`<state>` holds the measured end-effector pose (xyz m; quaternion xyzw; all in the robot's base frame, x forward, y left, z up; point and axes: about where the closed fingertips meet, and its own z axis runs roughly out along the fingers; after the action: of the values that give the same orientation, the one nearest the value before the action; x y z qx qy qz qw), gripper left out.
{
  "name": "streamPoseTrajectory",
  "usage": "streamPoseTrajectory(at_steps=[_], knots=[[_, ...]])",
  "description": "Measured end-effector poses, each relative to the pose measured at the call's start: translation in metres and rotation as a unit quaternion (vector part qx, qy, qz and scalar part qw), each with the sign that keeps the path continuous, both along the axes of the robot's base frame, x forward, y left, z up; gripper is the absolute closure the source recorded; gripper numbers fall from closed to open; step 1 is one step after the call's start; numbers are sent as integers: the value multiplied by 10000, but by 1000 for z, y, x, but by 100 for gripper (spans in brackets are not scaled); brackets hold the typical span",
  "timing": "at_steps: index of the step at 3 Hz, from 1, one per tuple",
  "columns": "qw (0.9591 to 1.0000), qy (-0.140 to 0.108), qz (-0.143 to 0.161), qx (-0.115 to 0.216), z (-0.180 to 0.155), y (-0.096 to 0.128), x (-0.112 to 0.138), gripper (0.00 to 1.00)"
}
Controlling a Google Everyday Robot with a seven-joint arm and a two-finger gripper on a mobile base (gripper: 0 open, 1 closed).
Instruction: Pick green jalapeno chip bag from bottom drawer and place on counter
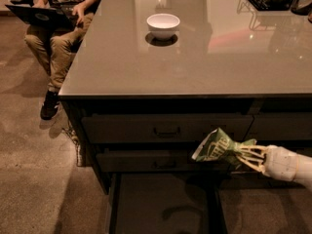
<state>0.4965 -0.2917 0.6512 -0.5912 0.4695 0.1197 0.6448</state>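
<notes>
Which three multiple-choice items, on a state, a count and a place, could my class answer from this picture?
1. The bottom drawer is: A open; B shut; C taken out.
2. How many bowls stand on the counter? A none; B one; C three.
3. The bag is: A in the drawer; B on the counter; C in the gripper.

Answers: A, its dark inside shows, pulled out. B, a single white bowl stands there. C, the gripper, at lower right before the cabinet front, is shut on the bag in the air.
</notes>
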Motion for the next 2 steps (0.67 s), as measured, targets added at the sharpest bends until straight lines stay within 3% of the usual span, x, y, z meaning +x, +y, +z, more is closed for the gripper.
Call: streamPoseTrajectory(at_steps=[1,2], knots=[[9974,-717,22,35,66,-9,13,100],[9901,-1402,44,-84,138,-17,25,100]])
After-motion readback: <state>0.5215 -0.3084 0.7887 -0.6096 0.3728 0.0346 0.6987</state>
